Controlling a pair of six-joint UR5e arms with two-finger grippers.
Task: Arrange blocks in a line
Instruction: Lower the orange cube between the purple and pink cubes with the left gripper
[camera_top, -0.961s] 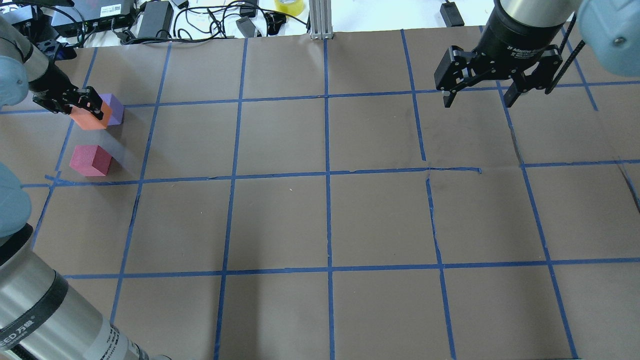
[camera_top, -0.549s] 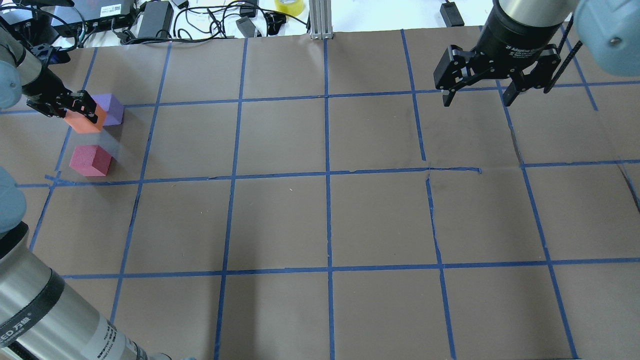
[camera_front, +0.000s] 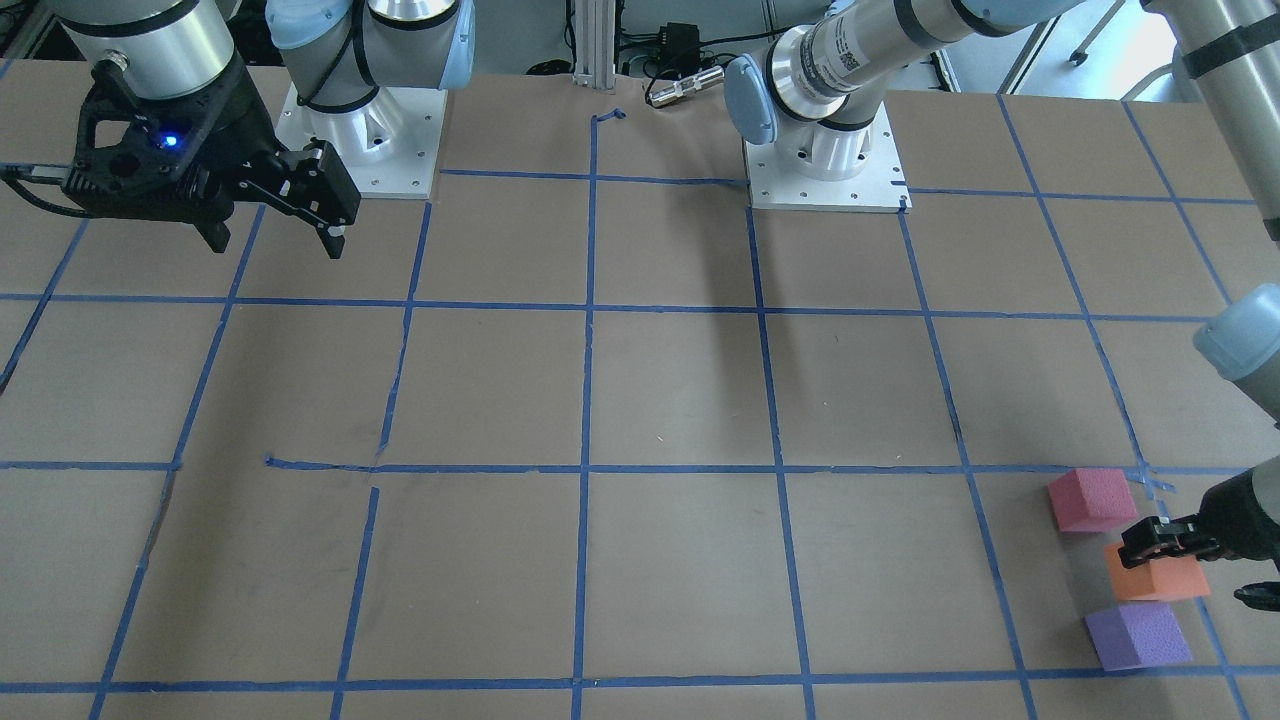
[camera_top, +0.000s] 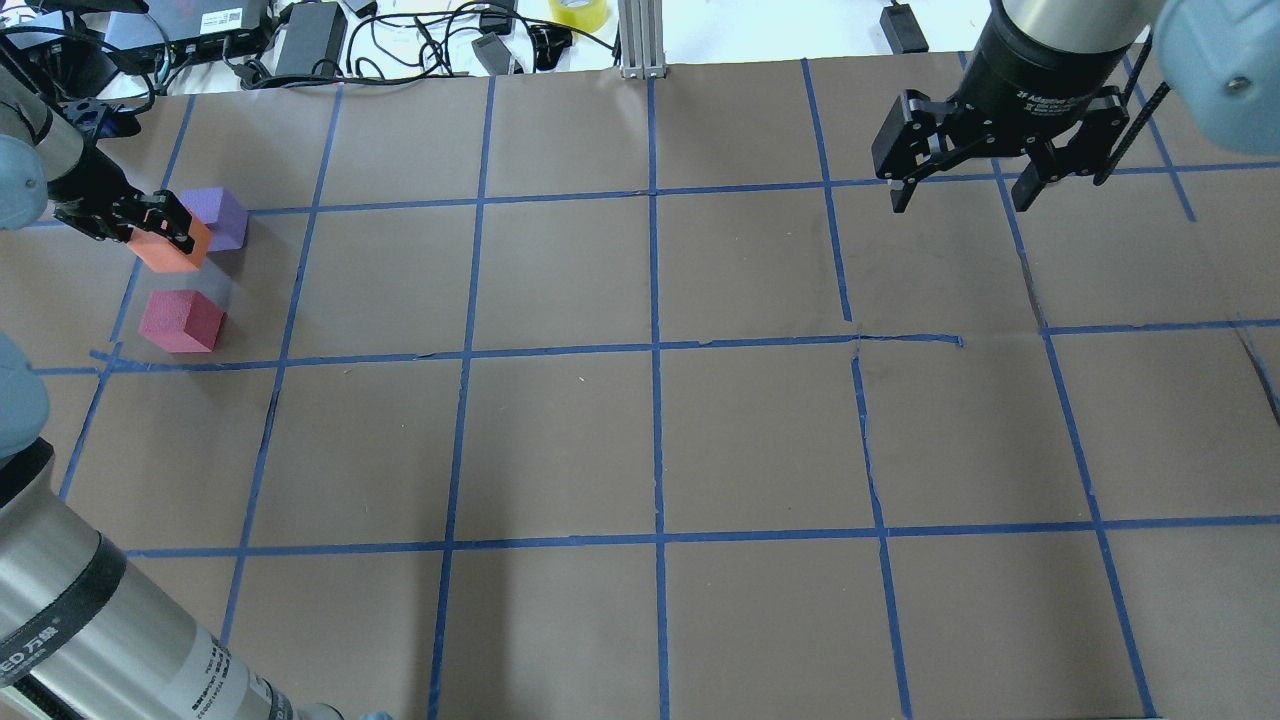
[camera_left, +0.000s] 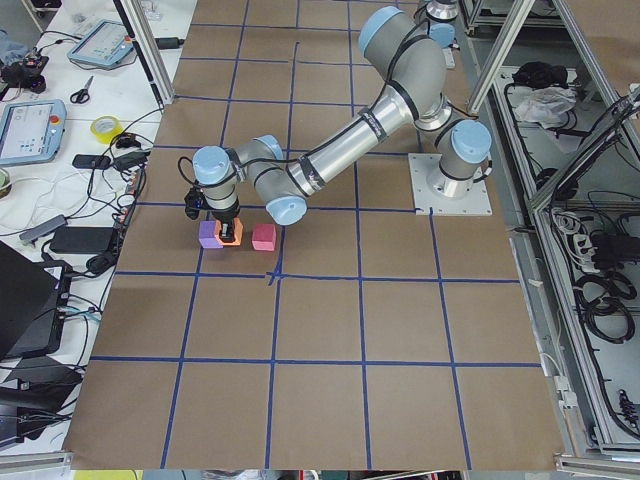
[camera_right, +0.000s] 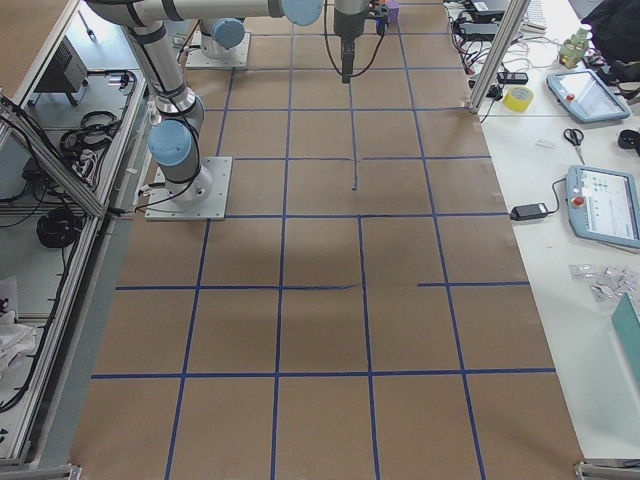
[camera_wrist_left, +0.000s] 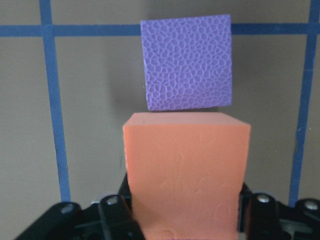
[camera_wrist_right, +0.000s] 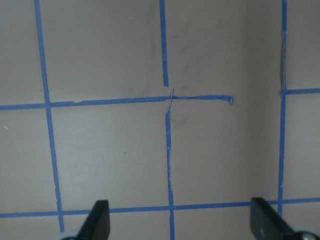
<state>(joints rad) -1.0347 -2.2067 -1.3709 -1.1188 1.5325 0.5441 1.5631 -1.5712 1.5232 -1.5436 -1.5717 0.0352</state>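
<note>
L tool (camera_top: 160, 232) clamps orange block (camera_wrist_left: 187, 170), purple block (camera_wrist_left: 186, 62) just beyond, maybe touching; R tool (camera_top: 960, 205) agape, empty

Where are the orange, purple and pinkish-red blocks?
orange block (camera_wrist_left: 186, 175), left wrist view, middle of the large face toward the camera.
purple block (camera_top: 222, 216), overhead view, its visible middle.
pinkish-red block (camera_top: 180, 320), overhead view, its visible middle.
</note>
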